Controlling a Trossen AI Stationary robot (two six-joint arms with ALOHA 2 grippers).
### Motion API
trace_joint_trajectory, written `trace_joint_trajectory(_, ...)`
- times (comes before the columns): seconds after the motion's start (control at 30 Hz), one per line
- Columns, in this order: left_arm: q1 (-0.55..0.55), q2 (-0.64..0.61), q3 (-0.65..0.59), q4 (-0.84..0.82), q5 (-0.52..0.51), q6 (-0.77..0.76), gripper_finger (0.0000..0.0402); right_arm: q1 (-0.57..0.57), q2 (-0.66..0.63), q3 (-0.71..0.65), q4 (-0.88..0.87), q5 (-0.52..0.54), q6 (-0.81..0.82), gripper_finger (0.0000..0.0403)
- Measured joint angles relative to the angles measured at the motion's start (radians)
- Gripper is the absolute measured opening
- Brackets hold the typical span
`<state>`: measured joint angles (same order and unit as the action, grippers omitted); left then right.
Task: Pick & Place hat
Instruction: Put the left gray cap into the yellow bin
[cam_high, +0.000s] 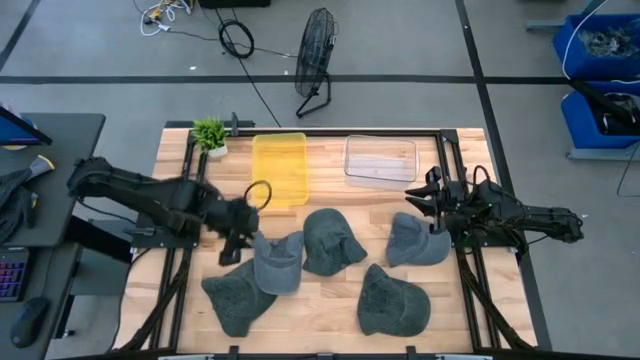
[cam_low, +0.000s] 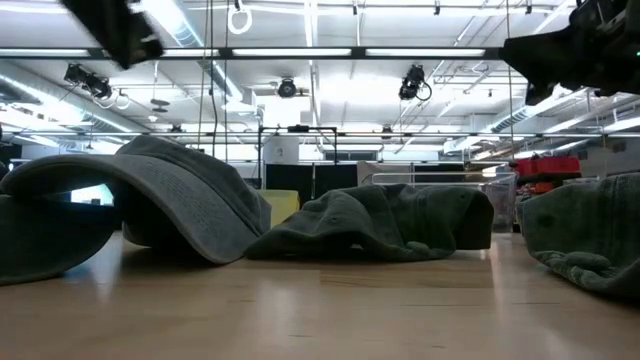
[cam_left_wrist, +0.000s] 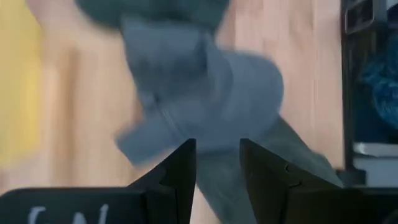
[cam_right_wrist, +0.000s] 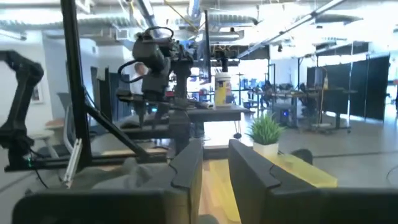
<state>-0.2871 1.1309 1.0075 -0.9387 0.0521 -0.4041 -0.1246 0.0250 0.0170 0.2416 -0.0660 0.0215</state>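
Note:
Several grey caps lie on the wooden table. The lighter blue-grey cap (cam_high: 277, 262) rests partly on a darker cap (cam_high: 238, 300) at the near left. My left gripper (cam_high: 232, 248) hovers just to the left of the blue-grey cap and above it. Its fingers are open, and in the wrist view the gripper (cam_left_wrist: 217, 165) points down at that cap (cam_left_wrist: 205, 93). My right gripper (cam_high: 418, 197) waits open at the table's right side, above and behind another cap (cam_high: 415, 242). Its own view looks level across the table past the gripper (cam_right_wrist: 214, 168).
A yellow tray (cam_high: 280, 165) and a clear tray (cam_high: 380, 160) sit at the far side, and a small potted plant (cam_high: 210, 135) stands at the far left corner. More caps lie mid-table (cam_high: 330, 240) and near right (cam_high: 393, 300). Black frame rails (cam_high: 180, 280) run along both sides.

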Motion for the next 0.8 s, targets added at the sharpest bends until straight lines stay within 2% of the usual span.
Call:
trace_joint_trajectory(0.07,-0.062,0.000,-0.046,-0.011,-0.001,-0.115,0.0126,0.000,0.000,0.000,-0.003,0.000,-0.039,0.0085)
trace_joint_trajectory(0.17,-0.146,0.001,-0.146,0.058,-0.004,-0.263,0.0126,0.000,0.000,0.000,0.000,-0.001,-0.073,0.0083)
trace_joint_trajectory(0.4,-0.288,0.001,-0.376,0.422,0.011,-0.454,0.0126,0.000,0.000,0.000,-0.003,-0.003,-0.003,0.0075)
trace_joint_trajectory(0.53,-0.328,0.001,-0.413,0.432,0.012,-0.502,0.0126,0.000,0.000,0.000,-0.031,-0.003,0.001,0.0071)
trace_joint_trajectory(0.8,-0.339,0.008,-0.413,0.397,-0.028,-0.455,0.0126,0.000,0.000,0.000,-0.078,-0.003,0.049,0.0070)
